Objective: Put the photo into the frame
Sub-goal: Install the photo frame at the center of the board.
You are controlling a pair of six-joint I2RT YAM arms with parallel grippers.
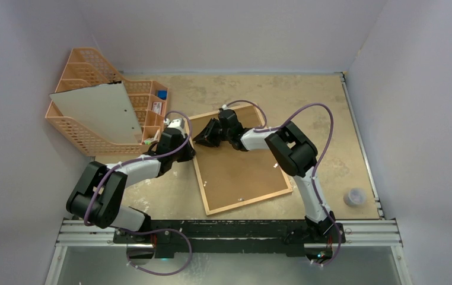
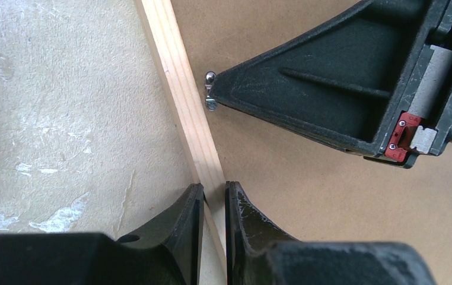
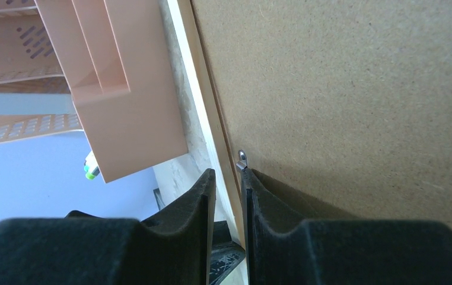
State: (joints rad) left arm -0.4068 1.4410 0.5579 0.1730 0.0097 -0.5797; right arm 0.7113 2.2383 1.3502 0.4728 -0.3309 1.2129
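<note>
The frame (image 1: 247, 202) lies face down on the table, and its brown hardboard back (image 1: 241, 166) faces up. The photo is hidden. My left gripper (image 1: 183, 149) is at the frame's left side. In the left wrist view it (image 2: 213, 193) is shut across the light-wood edging (image 2: 179, 89). My right gripper (image 1: 200, 139) lies low over the back panel. Its jaws (image 3: 228, 175) are a narrow gap apart and hold nothing. One fingertip (image 2: 223, 89) touches a small metal clip (image 3: 242, 159) beside the edging (image 3: 203, 77).
An orange mesh organizer (image 1: 87, 136) stands at the back left, just beyond the frame's corner (image 3: 123, 89). A pale grey blank sheet (image 1: 96, 110) leans in it. A small clear cup (image 1: 354, 196) sits at the table's right edge.
</note>
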